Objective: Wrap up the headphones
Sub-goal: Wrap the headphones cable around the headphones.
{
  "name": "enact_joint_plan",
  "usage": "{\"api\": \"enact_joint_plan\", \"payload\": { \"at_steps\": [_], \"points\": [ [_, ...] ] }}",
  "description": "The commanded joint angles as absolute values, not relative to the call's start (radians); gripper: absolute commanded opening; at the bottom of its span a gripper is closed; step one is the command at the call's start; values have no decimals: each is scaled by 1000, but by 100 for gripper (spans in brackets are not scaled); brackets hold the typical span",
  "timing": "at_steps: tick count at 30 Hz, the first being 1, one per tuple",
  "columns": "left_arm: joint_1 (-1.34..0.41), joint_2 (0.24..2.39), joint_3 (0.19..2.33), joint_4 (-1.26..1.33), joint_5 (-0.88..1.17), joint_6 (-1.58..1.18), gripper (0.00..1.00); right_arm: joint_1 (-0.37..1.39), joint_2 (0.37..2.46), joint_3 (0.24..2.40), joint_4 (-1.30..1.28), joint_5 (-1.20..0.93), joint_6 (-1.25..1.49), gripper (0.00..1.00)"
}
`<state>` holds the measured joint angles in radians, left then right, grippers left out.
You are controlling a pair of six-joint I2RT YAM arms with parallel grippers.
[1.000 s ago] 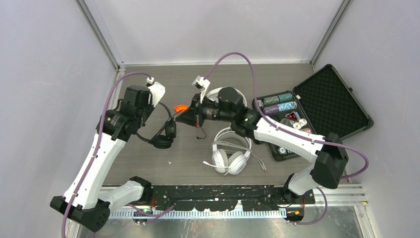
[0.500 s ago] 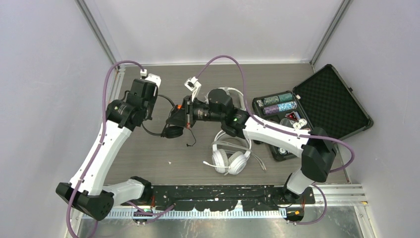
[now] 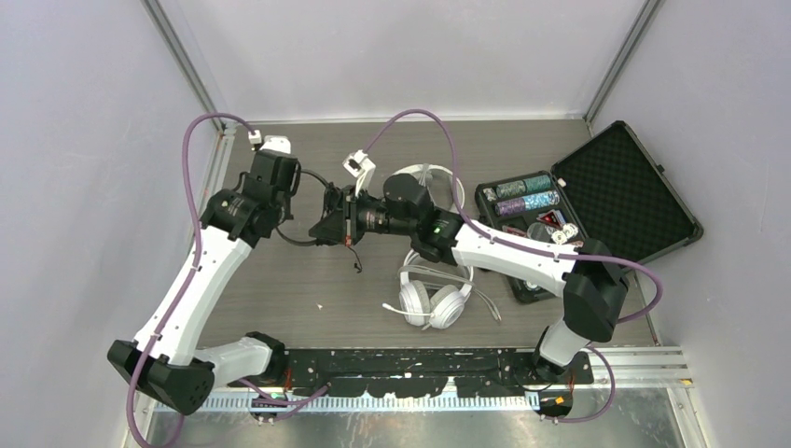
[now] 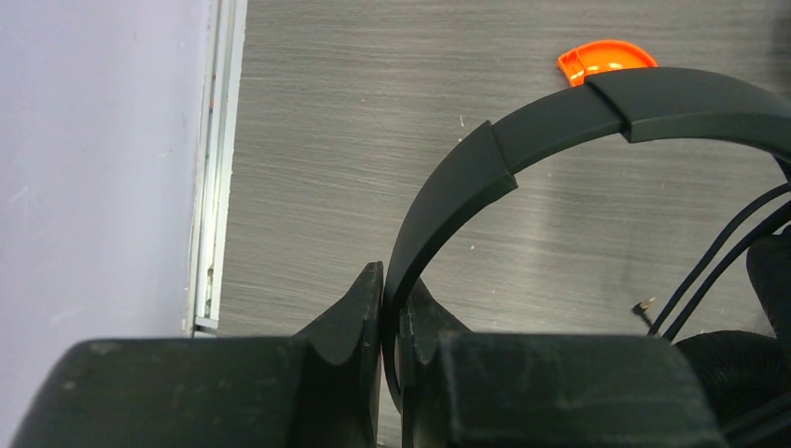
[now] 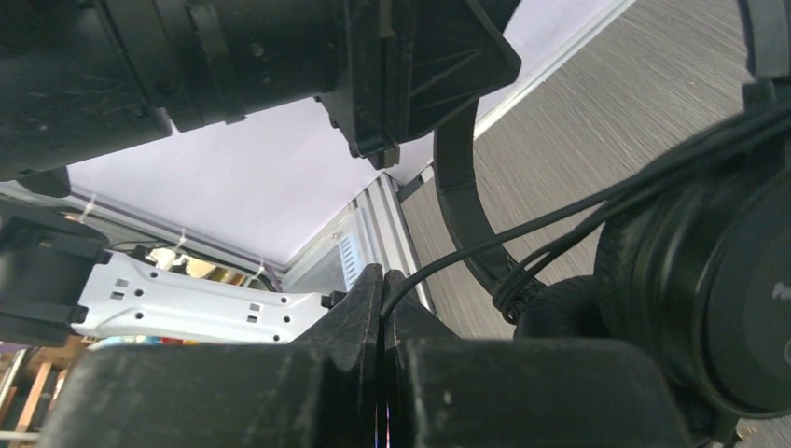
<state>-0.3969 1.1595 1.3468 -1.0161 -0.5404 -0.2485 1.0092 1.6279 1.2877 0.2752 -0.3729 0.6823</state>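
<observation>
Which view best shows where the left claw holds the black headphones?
Left wrist: the left claw is shut on the headband of the black headphones, close up. Right wrist shows band, cup and the cord pinched in the right claw. Top view shows only a dark clump.

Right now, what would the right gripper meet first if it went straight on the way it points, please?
The right gripper would probably meet the black headphones' headband, pinched in the left gripper just beyond; depth is hard to judge.

Open tabletop (image 3: 270,299) spans the near left corner. White headphones (image 3: 432,301) block the near middle. A case (image 3: 620,191) fills the right edge.
</observation>
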Motion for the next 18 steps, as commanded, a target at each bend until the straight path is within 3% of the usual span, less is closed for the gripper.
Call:
{"api": "enact_joint_plan", "payload": {
  "at_steps": [1, 12, 18],
  "points": [
    [-391, 1103, 1327, -890, -590, -363, 0, 1045, 1588, 1293, 264, -302, 599, 6],
    [-386, 1028, 1284, -823, -534, -504, 0, 1172, 1574, 1287, 169, -76, 389, 9],
    [-386, 985, 1290, -817, -536, -576, 0, 1201, 1543, 1193, 255, -18, 304, 11]
  ]
}}
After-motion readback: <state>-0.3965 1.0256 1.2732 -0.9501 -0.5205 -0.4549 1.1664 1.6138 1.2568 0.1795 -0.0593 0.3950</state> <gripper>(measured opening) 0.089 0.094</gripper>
